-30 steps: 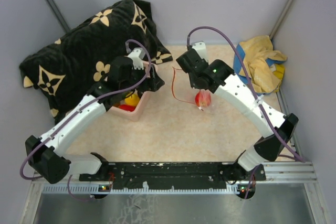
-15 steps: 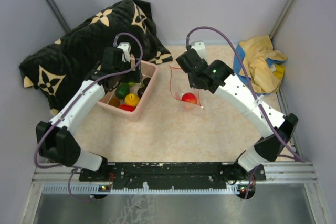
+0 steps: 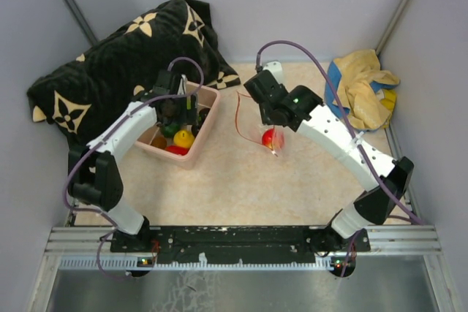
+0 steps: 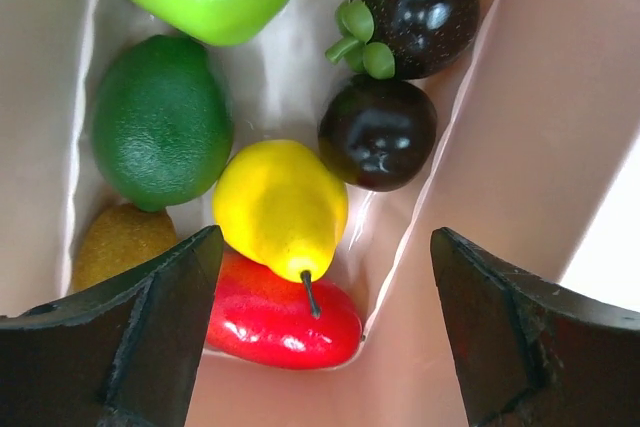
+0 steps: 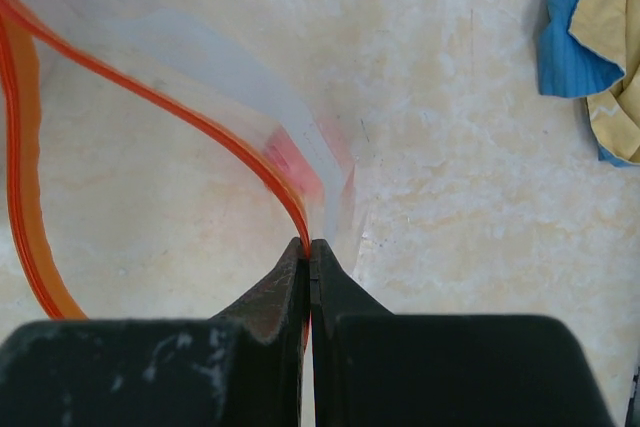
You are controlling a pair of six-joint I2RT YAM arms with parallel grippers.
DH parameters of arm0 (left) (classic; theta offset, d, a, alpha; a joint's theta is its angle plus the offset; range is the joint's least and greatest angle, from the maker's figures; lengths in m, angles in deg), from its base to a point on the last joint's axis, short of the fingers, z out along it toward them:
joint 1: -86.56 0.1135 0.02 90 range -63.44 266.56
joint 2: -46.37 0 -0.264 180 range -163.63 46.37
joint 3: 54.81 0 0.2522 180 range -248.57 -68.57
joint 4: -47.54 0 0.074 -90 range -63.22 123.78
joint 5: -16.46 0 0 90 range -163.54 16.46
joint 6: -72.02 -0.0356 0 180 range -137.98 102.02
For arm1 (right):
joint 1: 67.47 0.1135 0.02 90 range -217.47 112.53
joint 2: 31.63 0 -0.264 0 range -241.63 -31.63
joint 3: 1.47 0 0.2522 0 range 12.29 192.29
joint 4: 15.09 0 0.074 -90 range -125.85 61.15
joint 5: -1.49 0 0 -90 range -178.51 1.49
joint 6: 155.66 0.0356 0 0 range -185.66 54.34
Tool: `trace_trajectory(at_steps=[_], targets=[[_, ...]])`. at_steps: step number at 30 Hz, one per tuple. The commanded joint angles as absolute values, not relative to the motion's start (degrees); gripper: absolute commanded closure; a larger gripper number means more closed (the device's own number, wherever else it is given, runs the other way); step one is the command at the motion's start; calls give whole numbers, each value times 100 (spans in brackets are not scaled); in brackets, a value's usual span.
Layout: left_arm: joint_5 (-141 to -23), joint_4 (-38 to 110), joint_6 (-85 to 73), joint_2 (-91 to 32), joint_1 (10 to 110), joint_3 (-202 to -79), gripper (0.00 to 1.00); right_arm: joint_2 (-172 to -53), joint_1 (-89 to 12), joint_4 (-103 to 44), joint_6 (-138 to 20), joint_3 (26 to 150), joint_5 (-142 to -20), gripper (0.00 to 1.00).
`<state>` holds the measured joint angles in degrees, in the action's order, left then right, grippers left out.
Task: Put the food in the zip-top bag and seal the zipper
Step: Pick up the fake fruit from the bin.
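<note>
Released, my left end effector [image 4: 328, 237] is back over the food [image 4: 280, 202] in the pink tub [image 4: 520, 97] at ten o'clock (fetching the next piece, I judge). My right end effector [image 5: 309, 247] clenches the zipper [image 5: 190, 112] of the zip-top bag [image 5: 180, 57] at twelve.

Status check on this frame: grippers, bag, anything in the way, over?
Left gripper open above tub, empty. Right gripper shut on bag at zipper, mouth open. One red fruit looks bagged; other food in tub. Nothing blocking.

No legible text anywhere, seemingly.
</note>
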<state>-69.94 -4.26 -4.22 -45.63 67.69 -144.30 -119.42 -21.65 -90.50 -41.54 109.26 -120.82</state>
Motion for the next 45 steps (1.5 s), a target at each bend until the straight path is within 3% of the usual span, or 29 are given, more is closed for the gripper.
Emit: trace_trajectory(at_steps=[1, 15, 27, 33, 45], targets=[[-7176, -767, -136, -5043, 6795, -14590, 12, -11706, -2203, -8786, -4295, 10860, -12090, 100], [-6945, -357, -124, -5722, 6793, -14171, 24, -11674, -2202, -8578, -4274, 10607, -11994, 100], [-7030, -377, -152, -4938, 6793, -14175, 70, -11661, -2202, -8584, -4280, 10628, -12102, 100], [-7005, -335, -163, -4443, 6793, -14049, 80, -11716, -2201, -8597, -4307, 10735, -12153, 100], [-6642, 247, 43, -3625, 6800, -13674, 91, -11740, -2203, -8600, -4316, 10715, -12235, 100]])
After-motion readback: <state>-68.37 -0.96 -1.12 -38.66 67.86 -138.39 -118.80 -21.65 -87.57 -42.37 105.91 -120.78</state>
